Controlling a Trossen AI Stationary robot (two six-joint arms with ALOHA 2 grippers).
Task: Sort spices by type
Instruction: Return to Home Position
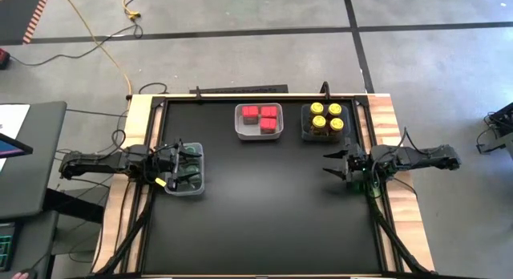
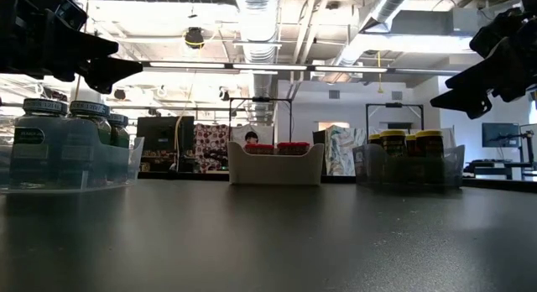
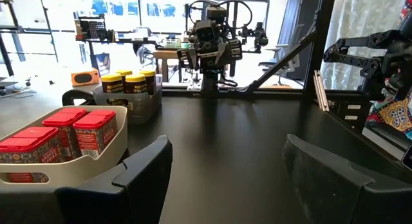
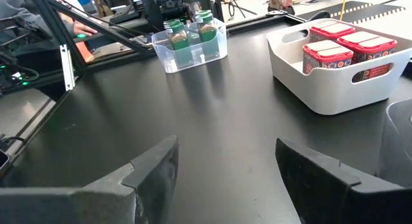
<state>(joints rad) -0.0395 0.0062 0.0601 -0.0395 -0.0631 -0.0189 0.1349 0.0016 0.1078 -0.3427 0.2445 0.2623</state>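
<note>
The spices stand in three trays. Red square-topped boxes [image 1: 260,116] fill a white tray [image 4: 335,89] at the far middle. Yellow-lidded jars [image 1: 326,117] sit in a clear tray [image 2: 369,166] at the far right. Green-lidded jars [image 4: 190,34] sit in a clear tray [image 1: 199,183] at the left edge. My left gripper [image 3: 225,153] hangs open above the green jars' tray and points across the table, nothing between its fingers. My right gripper [image 4: 225,153] hangs open at the right edge, just nearer than the yellow jars, clear of the tabletop.
The black tabletop [image 1: 264,207] lies bare across its middle and near half. A black frame rail and wooden border [image 1: 393,135] run round the table. A person's arm [image 4: 38,18] shows beyond the table's left side, by a desk [image 1: 32,159].
</note>
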